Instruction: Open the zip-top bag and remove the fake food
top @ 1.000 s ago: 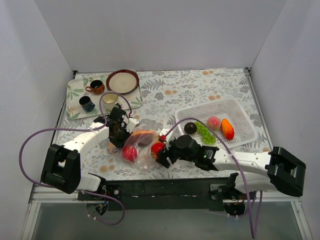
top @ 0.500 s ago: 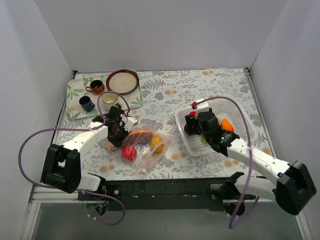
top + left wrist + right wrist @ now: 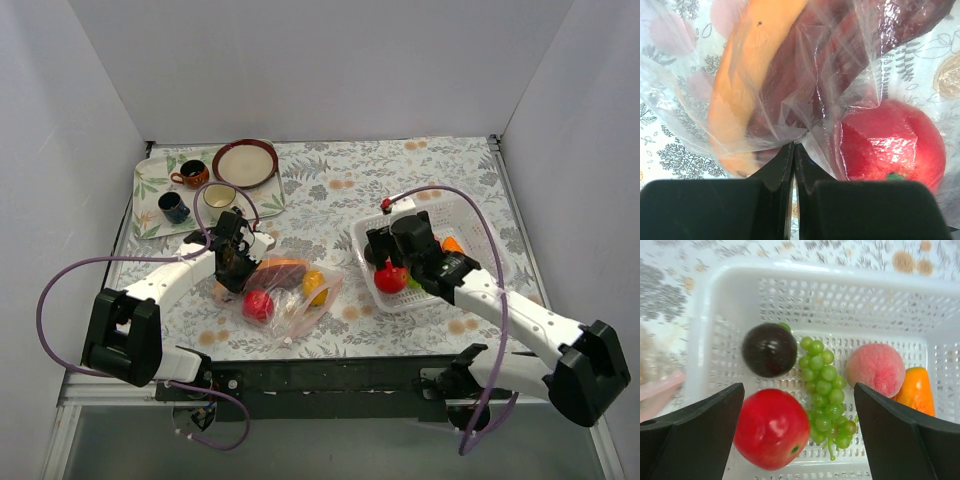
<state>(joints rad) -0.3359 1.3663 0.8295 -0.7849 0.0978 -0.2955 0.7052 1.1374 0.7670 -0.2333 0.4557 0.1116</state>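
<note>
The zip-top bag lies on the table left of centre and holds a red fruit, a yellow piece and a brown-maroon long piece. My left gripper is shut on a fold of the bag's plastic, beside the red fruit and an orange piece. My right gripper hangs open over the white basket. A red apple sits loose between its jaws, next to a dark purple ball, green grapes, a peach and an orange piece.
A tray at the back left carries three cups and a brown-rimmed plate. The bag's pink zip strip shows just left of the basket rim. White walls close in the table on three sides.
My right gripper carried a red apple from the bag's mouth to the basket and opened; the apple is now loose in the basket. The left gripper has kept its hold on the bag.
</note>
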